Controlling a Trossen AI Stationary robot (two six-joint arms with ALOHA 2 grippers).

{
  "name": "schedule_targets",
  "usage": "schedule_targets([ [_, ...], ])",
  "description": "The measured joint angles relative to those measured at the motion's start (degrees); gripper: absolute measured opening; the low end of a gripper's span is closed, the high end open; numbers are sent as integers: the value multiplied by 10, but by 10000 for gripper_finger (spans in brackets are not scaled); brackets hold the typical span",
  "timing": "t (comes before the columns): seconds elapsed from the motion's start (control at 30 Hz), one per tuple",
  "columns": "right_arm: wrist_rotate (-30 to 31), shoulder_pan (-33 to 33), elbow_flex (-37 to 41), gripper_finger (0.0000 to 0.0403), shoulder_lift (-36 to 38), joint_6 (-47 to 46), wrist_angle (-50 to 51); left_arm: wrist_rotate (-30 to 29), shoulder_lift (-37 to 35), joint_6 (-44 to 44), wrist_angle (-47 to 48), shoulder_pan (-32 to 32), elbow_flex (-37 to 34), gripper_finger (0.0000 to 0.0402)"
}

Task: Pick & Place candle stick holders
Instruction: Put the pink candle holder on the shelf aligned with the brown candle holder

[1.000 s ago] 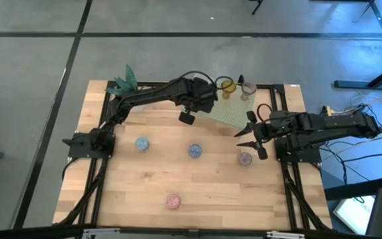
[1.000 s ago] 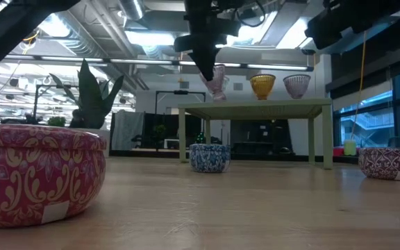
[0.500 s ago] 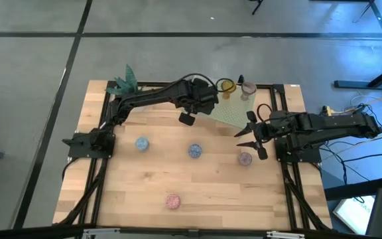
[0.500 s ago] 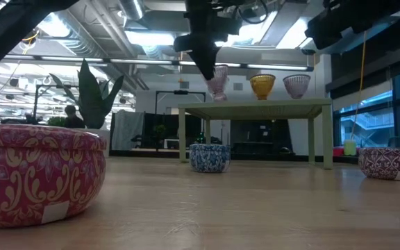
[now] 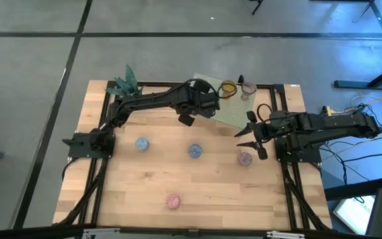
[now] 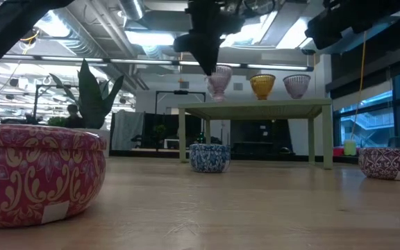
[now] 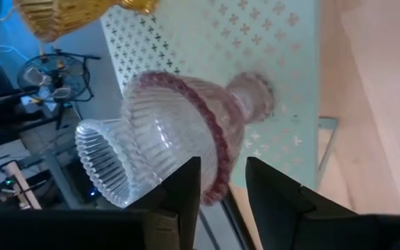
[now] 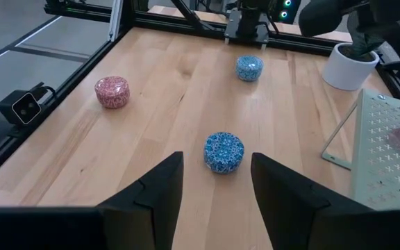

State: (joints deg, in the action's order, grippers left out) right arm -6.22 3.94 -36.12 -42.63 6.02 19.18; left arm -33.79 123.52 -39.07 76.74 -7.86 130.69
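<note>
the left arm reaches from the table's left edge to the green rack (image 5: 234, 109) at the far side. the left gripper (image 7: 222, 182) hovers at the rim of a pink ribbed glass holder (image 7: 186, 132) standing on the rack; its fingers are slightly parted on either side of the rim, and contact cannot be confirmed. the right arm waits at the right edge, the right gripper (image 5: 252, 138) spread and empty above the wood.

in the high view the left wrist covers the pink holder. in the low view both arms are cut off at the top.

an amber holder (image 6: 262, 85) and a clear holder (image 6: 296, 85) stand on the rack beside the pink one. four patterned round cups rest on the table: light blue (image 5: 142, 143), dark blue (image 5: 195, 151), purple (image 5: 245, 159), pink (image 5: 172, 201).
</note>
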Motion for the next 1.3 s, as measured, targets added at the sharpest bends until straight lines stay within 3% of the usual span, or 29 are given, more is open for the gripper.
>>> schedule_targets([
  [0.4,0,0,0,173,0,2,1,-26,0,-17,-37,3,0,112],
  [0.73,0,0,0,173,0,2,23,-60,-26,38,-41,50,0,110],
  [0.9,0,0,0,173,0,2,21,-96,-51,102,-39,81,0,113],
  [1.1,0,0,0,173,0,2,21,-72,-94,273,5,107,0,113],
  [1.3,0,0,0,173,0,0,21,-128,-107,398,82,124,0,113],
])
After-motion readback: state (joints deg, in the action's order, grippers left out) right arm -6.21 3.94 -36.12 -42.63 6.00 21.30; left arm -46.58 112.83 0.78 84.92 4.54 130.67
